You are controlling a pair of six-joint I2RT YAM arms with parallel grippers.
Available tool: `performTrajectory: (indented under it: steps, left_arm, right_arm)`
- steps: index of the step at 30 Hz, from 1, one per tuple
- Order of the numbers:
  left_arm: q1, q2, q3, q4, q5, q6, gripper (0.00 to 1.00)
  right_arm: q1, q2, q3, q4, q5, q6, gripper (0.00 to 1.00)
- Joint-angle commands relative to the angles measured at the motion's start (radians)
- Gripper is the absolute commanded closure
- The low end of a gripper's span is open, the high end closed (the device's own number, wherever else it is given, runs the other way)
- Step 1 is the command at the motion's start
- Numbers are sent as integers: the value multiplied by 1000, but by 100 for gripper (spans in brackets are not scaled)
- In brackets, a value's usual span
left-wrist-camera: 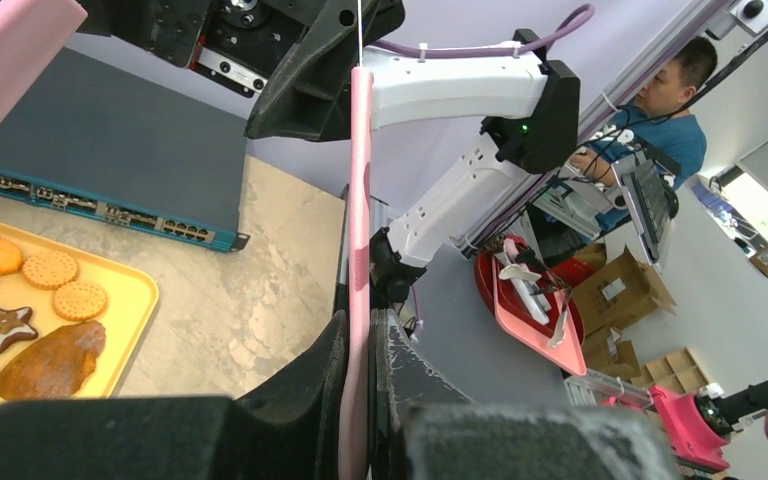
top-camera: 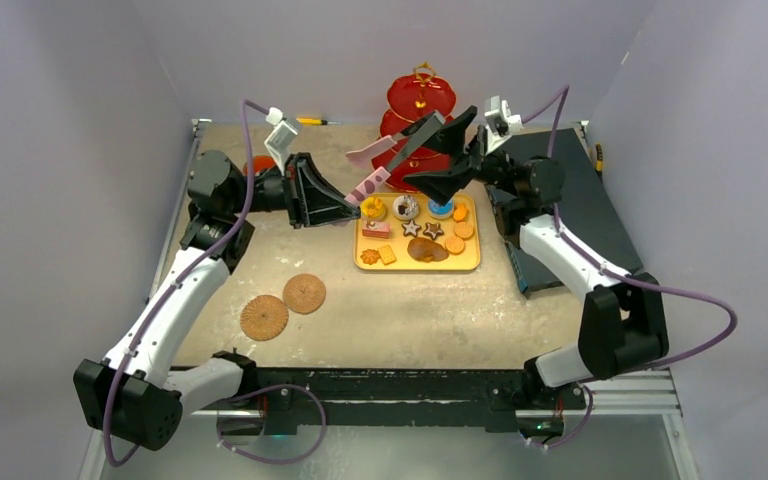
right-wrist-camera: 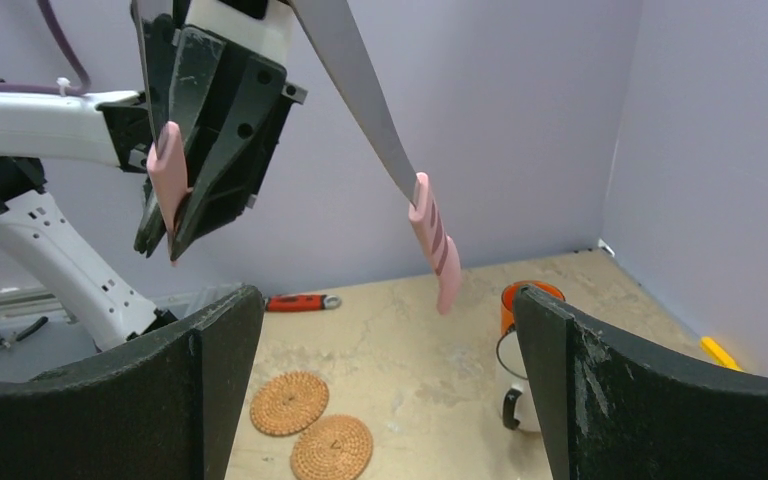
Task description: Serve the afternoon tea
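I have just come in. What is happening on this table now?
The left gripper is shut on one pink-tipped arm of the metal tongs, holding them in the air near the yellow tray. The right gripper is open close to their other end, not gripping. The pastries lie on the tray; none shows on the red three-tier stand.

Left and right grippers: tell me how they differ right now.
The left gripper has its fingers shut on one pink tip of the tongs; the right gripper has its fingers spread wide, clamping nothing. The left gripper sits at the yellow tray's far left corner; the right gripper is nearer the red stand. Both are black.
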Motion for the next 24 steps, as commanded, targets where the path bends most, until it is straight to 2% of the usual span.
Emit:
performTrajectory:
  steps: [1, 15, 19, 24]
  left_arm:
    - [-17, -17, 13, 43, 14, 10, 100]
    - [-32, 3, 44, -6, -18, 101, 100]
    - [-33, 7, 72, -87, -38, 200, 100]
    - [-33, 21, 90, -88, -38, 219, 100]
  right_arm:
    - [11, 5, 51, 222, -2, 99, 2]
    - [132, -34, 110, -49, -9, -67, 2]
    - [142, -63, 88, -44, -26, -51, 2]
    - [143, -63, 72, 67, -119, 58, 2]
